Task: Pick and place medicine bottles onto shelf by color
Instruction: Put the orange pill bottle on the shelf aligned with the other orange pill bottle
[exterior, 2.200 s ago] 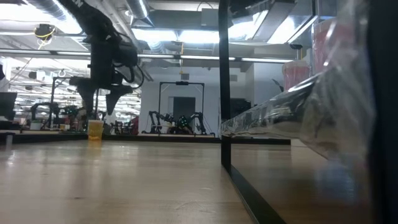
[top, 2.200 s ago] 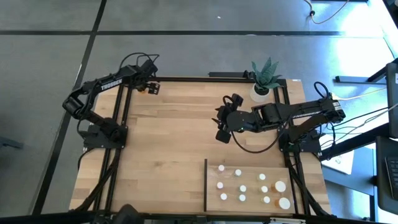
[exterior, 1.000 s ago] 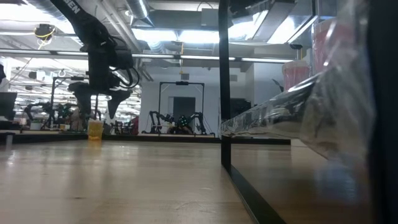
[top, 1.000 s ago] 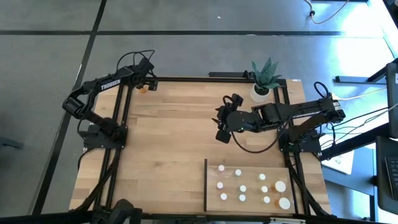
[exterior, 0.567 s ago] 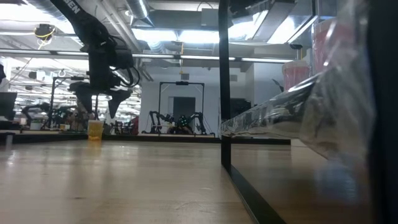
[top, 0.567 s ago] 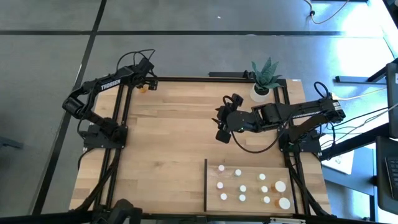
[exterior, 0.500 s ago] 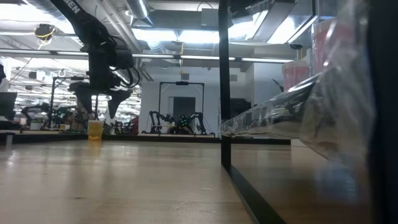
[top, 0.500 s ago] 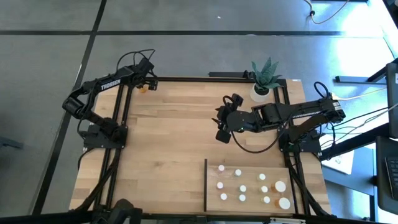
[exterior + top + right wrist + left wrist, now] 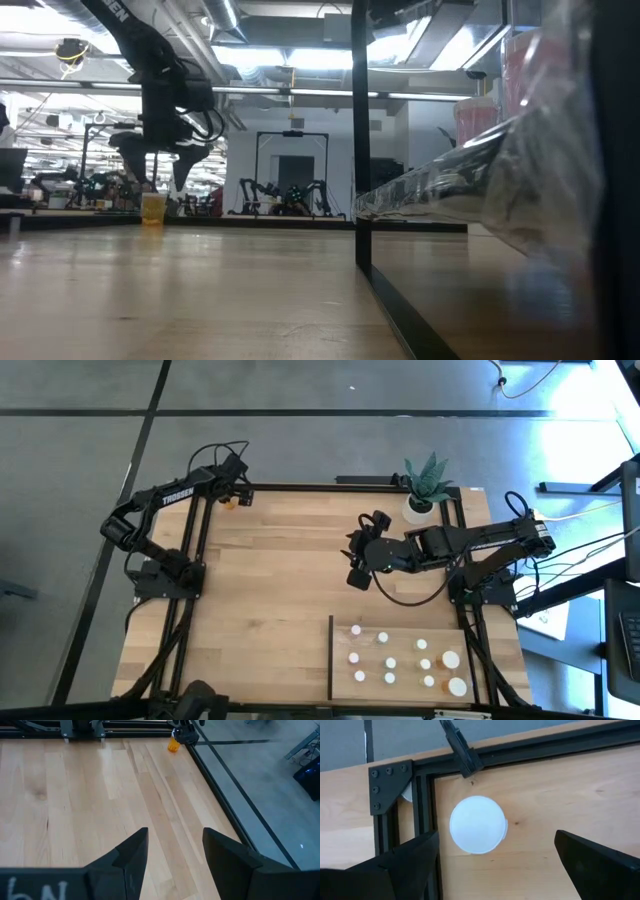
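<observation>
Overhead, the left gripper hung at the upper left of the frame with its fingers spread wide directly above an orange medicine bottle standing on the table's far-left corner, not touching it. The right gripper waited near the frame's centre, fingers partly apart and holding nothing. At lower right, the shelf carried the other medicine bottles, white-capped, in rows. A potted plant stood at upper right.
</observation>
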`<action>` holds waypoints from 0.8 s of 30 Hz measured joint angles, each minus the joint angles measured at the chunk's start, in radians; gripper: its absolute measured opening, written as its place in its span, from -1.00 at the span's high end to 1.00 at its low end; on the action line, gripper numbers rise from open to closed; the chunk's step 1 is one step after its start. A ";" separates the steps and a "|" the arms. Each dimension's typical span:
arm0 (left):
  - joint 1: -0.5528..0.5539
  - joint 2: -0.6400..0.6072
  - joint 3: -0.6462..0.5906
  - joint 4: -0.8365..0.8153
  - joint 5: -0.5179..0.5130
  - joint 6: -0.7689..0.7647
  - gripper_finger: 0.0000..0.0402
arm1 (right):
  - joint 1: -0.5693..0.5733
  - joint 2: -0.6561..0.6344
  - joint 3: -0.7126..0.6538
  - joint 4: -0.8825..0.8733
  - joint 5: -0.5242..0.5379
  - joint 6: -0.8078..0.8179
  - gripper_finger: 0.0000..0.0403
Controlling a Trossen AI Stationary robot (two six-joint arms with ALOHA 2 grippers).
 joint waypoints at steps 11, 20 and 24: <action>0.001 0.024 0.000 0.005 -0.010 -0.031 -0.95 | 0.000 0.000 0.000 0.000 0.000 0.001 0.05; -0.003 0.133 0.000 0.024 -0.038 -0.023 -0.95 | 0.000 0.000 0.000 0.000 0.000 0.000 0.05; -0.010 0.133 0.000 0.029 -0.061 -0.028 -0.95 | 0.000 0.000 0.000 0.000 0.000 0.001 0.05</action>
